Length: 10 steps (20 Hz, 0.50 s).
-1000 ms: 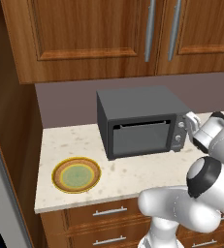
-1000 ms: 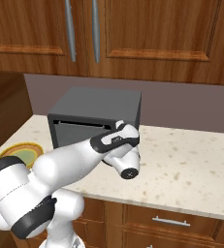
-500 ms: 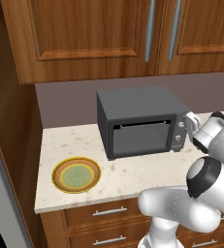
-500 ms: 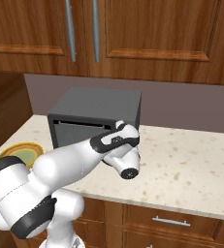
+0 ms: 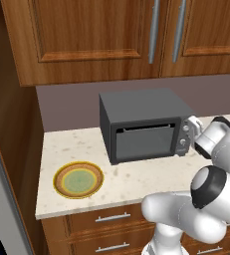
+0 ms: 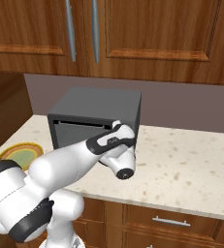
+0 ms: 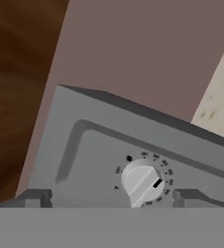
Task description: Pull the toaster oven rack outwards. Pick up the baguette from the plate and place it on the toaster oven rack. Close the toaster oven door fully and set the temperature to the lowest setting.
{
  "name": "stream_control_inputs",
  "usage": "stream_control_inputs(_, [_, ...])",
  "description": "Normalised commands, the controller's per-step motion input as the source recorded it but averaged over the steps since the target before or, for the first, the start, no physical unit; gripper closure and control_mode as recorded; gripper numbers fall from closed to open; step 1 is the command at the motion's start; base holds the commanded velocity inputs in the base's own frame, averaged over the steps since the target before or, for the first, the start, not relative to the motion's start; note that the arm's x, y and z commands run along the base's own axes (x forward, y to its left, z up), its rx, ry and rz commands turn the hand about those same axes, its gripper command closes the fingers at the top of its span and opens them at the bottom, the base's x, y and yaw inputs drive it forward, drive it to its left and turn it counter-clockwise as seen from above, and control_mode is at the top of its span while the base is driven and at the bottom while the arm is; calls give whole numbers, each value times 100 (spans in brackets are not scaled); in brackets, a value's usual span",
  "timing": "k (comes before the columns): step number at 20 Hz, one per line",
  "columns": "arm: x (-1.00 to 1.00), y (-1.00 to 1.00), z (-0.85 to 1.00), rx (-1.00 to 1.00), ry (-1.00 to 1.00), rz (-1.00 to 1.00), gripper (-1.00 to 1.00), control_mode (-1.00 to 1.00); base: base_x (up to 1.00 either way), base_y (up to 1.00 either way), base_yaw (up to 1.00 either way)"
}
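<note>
The toaster oven stands on the pale speckled counter against the mauve back wall, below brown wooden cabinets. Its door is upright against the front, with a thin dark slit showing along its top edge, so it looks shut or very nearly so. The control panel runs down the oven's right side and carries small round knobs. In the hand view 1 pale knob with a raised bar and a black pointer mark sits in a ring of small dark dots, close in front of the camera. The gripper is held up to that panel; its 2 fingertips stand wide apart, 1 on each side of the knob, and neither touches it. The plate lies on the counter, well to the left of the oven and nearer the front edge, and its green centre is bare. Drawers with silver handles run under the counter edge.
</note>
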Motion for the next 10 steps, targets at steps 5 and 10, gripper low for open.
stream_control_inputs(5, [0,-1,0,9,2,0,-100,-100,0,0,0])
stream_control_inputs(10, [1,-22,0,13,6,0,-100,-100,0,0,0])
